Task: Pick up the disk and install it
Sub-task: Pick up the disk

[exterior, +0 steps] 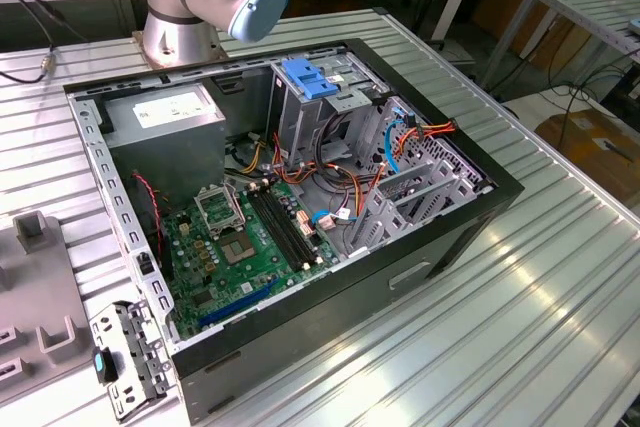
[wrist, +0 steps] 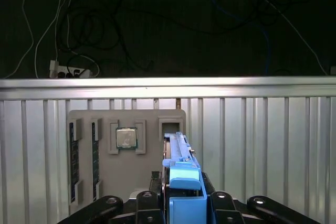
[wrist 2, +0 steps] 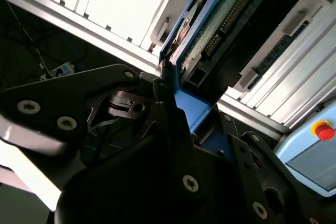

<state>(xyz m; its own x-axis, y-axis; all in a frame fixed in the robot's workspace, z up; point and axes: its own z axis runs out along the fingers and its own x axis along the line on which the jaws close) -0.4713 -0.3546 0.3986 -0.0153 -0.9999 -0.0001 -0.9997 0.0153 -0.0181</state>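
So the end effector (wrist: 181, 209) was clamped on the disk (wrist: 180, 174), gripping it on edge with a black finger on each side, and in the first wrist view you were basically looking straight along its blue side rail. The disk sat in line with an open slot in a grey parts tray (wrist: 131, 182) on the ribbed metal desk (wrist: 262, 145), but I couldn't tell whether it was touching the tray or hanging above it. That tray also carried a square processor chip (wrist: 126, 138) and a couple of memory sticks (wrist: 74, 161) set in grooves beside it. The second wrist view showed the disk's (wrist 2: 220, 19) green circuit-board side and blue rail running out from between the fingers (wrist 2: 168, 124). In the exterior view the open computer case (exterior: 330, 317) lay on its side on the desk, motherboard (exterior: 250, 237) facing up, with the blue latch (exterior: 307, 79) on top of the metal cage (exterior: 300, 122) and the grey power-supply box (exterior: 165, 112) in the corner nearest the arm's base (exterior: 200, 7).
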